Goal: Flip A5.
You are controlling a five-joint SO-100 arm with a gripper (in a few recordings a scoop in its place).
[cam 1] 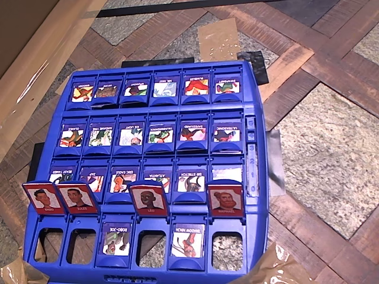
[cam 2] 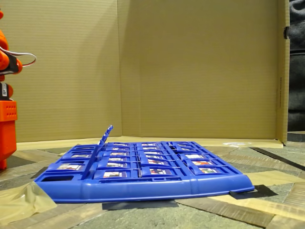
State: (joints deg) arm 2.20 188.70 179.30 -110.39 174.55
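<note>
A5 (cam 1: pixel 226 200) is a small red-framed tile with a light-skinned, brown-haired man's portrait. It stands raised at the right end of the bottom row of the blue game board (cam 1: pixel 256 94) in the overhead view. Three other red-framed tiles stand in that row: two adjoining ones (cam 1: pixel 59 197) at the left and one with a dark-skinned man (cam 1: pixel 148 198) in the middle. In the fixed view the raised tiles (cam 2: pixel 106 136) overlap edge-on, leaning over the board (cam 2: pixel 143 188). An orange part of my arm (cam 2: pixel 6 119) stands at that view's left edge.
The other tiles lie flat, showing blue-framed pictures. Several slots in the bottom row (cam 1: pixel 151 247) are open holes. Cardboard walls (cam 2: pixel 190 71) close off the back and left side. Brown tape (cam 1: pixel 218 40) and black tape (cam 2: pixel 250 193) lie on the patterned floor around the board.
</note>
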